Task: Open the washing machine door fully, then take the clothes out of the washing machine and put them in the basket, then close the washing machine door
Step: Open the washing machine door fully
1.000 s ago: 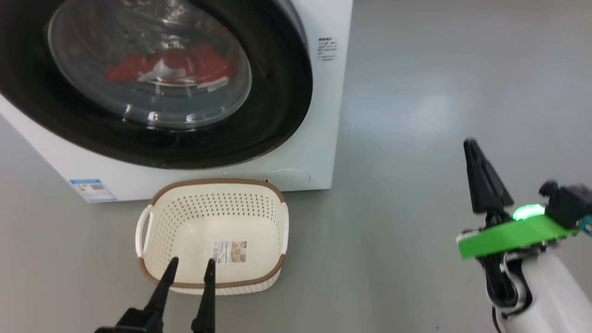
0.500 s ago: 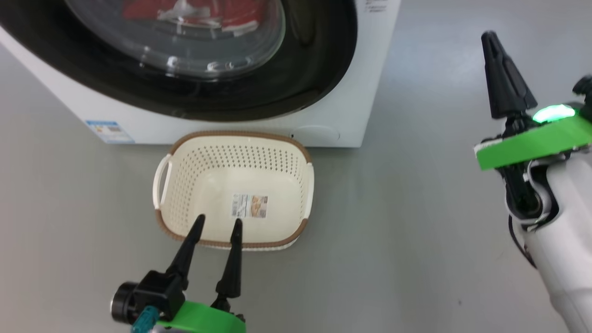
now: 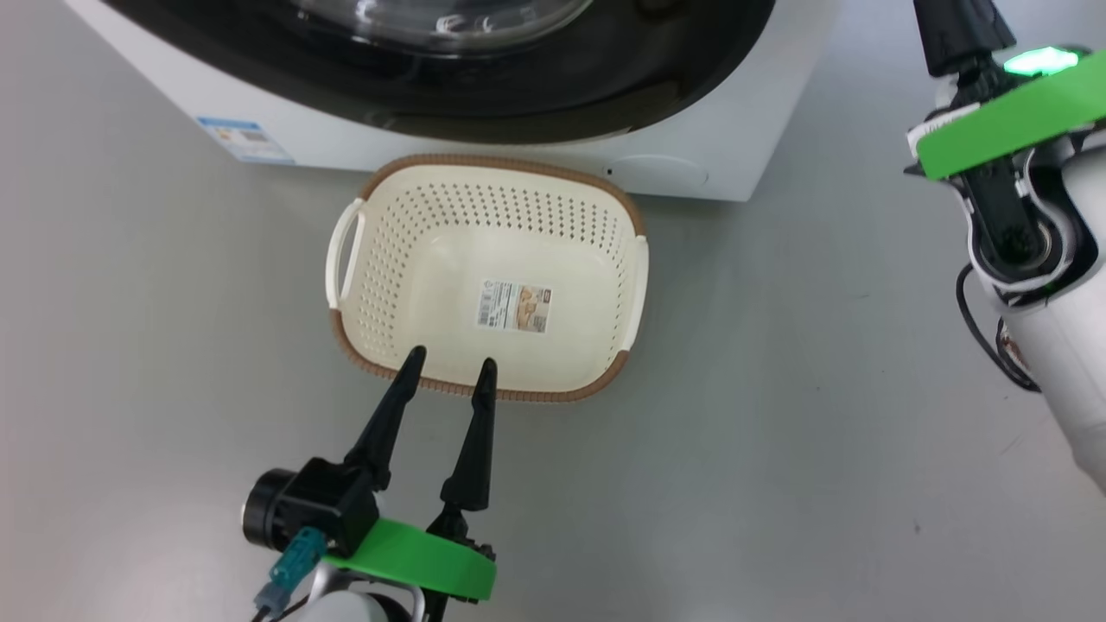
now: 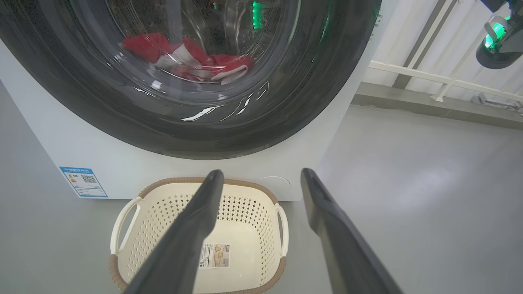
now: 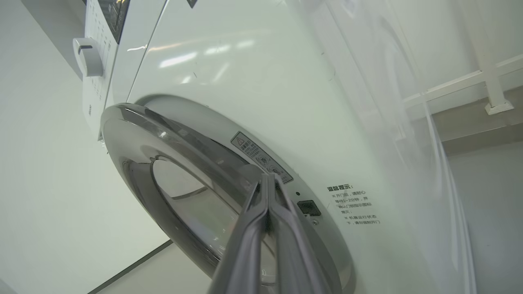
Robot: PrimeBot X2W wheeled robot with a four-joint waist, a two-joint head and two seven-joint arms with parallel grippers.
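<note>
Washing machine door mostly off-frame

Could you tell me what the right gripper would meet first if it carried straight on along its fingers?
Most likely the outer rim of the washing machine door: in the right wrist view the shut right gripper points at that rim's edge. The gap between them is unclear.

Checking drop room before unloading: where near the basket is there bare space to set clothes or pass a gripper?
The basket is empty but for its paper label. Bare floor: left of it, and right toward the right arm. Crowded: the strip between basket and washing machine, and the near rim, where the open left gripper points.
</note>
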